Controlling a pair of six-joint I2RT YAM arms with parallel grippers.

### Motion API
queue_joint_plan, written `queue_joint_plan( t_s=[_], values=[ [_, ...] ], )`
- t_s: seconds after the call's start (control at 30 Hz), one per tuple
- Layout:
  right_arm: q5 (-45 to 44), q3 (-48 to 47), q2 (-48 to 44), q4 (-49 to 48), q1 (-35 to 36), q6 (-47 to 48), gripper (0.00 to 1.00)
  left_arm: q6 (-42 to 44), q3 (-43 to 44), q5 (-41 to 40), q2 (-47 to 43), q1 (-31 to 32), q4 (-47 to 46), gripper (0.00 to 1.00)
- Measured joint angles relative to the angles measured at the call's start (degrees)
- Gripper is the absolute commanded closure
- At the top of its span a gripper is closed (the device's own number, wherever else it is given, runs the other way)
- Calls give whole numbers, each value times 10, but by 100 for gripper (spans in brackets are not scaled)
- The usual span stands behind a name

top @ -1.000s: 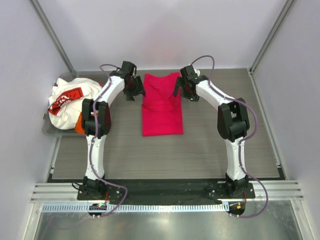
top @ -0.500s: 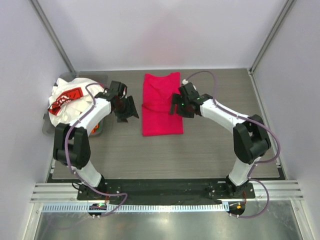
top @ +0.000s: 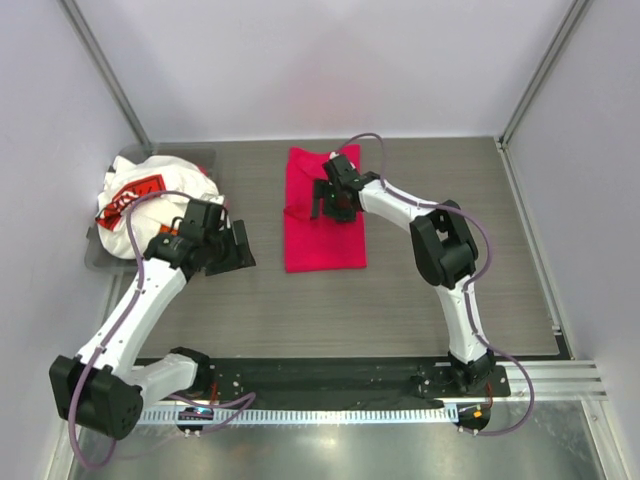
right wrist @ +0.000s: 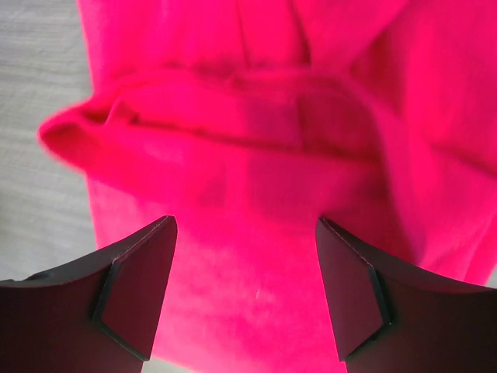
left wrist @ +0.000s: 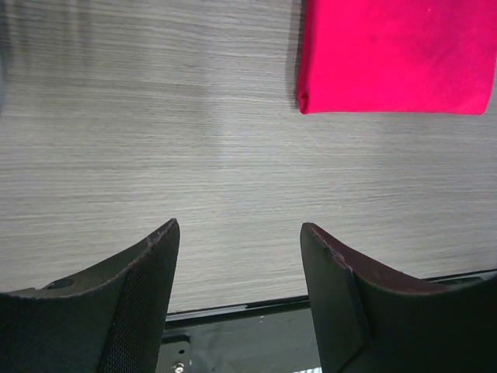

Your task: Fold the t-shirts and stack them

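**A:** What changed?

**B:** Both arms have left the far end of the red shirt (top: pixel 325 238). The left gripper (top: pixel 232 248) swung back over bare table (top: pixel 400 300), released and empty. The right gripper (top: pixel 333 200) slid over the shirt's middle, fingers apart, grasping nothing.

**A:** So that fold is done?

**B:** Probably. It lies folded mid-table, and the white shirt (top: pixel 135 190) still sits bunched in the bin (top: pixel 93 260) at the left.

**A:** Anything unclear?

**B:** The orange shirt: the left arm covers that spot.

Folded t-shirt (top: pixel 323 225) flat on desk (top: pixel 400 295), upper centre of frame; crumpled t-shirts (top: pixel 140 200) heaped in bin (top: pixel 93 263), left edge; left gripper (top: pixel 235 250) between them.
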State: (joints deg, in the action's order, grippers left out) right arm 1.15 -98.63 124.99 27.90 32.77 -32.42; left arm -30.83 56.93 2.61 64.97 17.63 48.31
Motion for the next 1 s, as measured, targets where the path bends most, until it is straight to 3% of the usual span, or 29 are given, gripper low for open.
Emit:
queue_joint_plan(
  t_s=[0.27, 0.47, 0.57, 0.73, 0.87, 1.0],
  values=[
    [-2, -97, 59, 48, -23, 12, 22, 20, -25, -14, -45, 0, 7, 36],
    [-46, -273, 127, 95, -49, 48, 22, 26, -30, -16, -46, 0, 6, 36],
    [-60, -304, 123, 104, -57, 62, 22, 27, -32, -16, -52, 0, 6, 36],
    [-93, -199, 45, 105, -47, 70, 22, 26, -34, -16, -62, 0, 4, 37],
    [-101, -71, -28, 99, -10, 64, 21, 26, -34, -17, -62, 0, 4, 37],
    [-102, -8, -55, 95, 24, 55, 20, 26, -36, -22, -62, 0, 4, 37]
  ],
)
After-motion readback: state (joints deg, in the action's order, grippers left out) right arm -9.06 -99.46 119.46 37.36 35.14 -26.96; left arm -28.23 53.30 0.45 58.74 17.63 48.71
